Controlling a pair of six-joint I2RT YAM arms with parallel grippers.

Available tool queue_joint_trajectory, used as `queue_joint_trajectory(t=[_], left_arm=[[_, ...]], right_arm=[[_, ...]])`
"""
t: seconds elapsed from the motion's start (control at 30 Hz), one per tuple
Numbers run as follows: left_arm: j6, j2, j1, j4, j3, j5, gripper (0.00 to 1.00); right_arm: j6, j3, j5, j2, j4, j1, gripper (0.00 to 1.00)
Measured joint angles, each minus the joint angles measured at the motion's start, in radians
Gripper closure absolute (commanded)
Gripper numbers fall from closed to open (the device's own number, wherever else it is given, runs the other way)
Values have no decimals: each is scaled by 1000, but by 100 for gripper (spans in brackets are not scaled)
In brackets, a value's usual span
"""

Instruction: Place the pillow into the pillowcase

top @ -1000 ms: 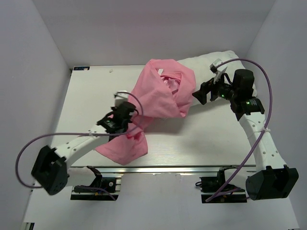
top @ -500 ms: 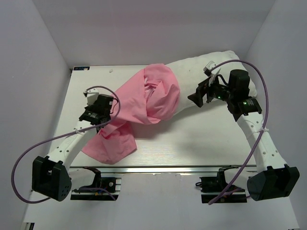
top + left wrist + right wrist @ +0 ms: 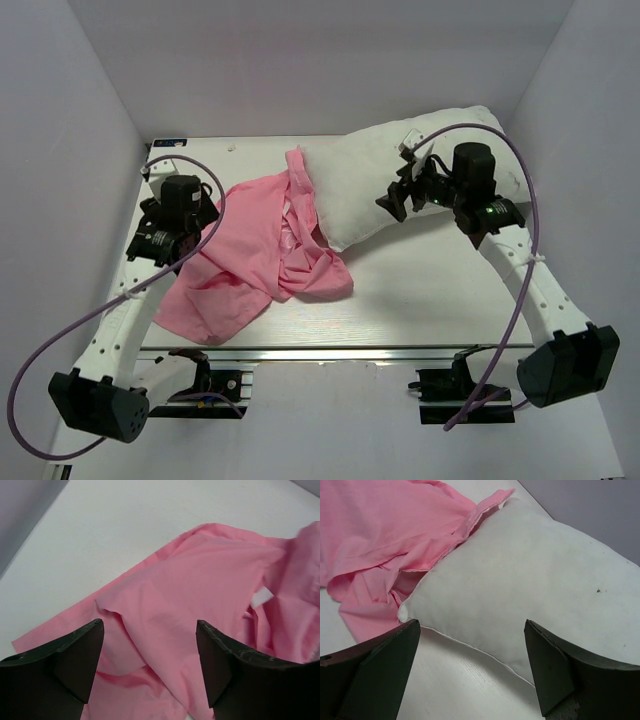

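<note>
Left hand (image 3: 149, 625): fingers spread wide, gripping nothing, hovering above the pillowcase (image 3: 200, 580).

Pillowcase: loose and crumpled on the left half of the surface (image 3: 430, 290). Spread fairly flat toward the near left, bunched in folds toward the middle, with a narrow strip running up along the pillow's left end. Small white patch (image 3: 262, 598) showing among the pink folds in the left wrist view; cannot tell what it is.

Right hand (image 3: 472, 625): likewise spread wide and empty, poised over the pillow (image 3: 535, 575) near its front edge, close to the lower left corner.

Pillow: lying at the far right of the surface, slanted, right end up against the back corner, left end touching the pink fabric. Not inside the pillowcase; only met by the pink edge along that left end. A few dark specks on the white cover.
</note>
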Motion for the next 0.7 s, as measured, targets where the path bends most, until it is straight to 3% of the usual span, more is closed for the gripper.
queue_joint_trajectory(t=[0.2,0.37,0.7], left_arm=[[27,-62,0,40,3,224,15],[13,53,0,134,3,405,15],[13,235,-8,197,9,511,15]], right_arm=[[49,21,75,107,47,0,11],[140,164,134,259,65,10,11],[262,499,238,562,31,121,10]])
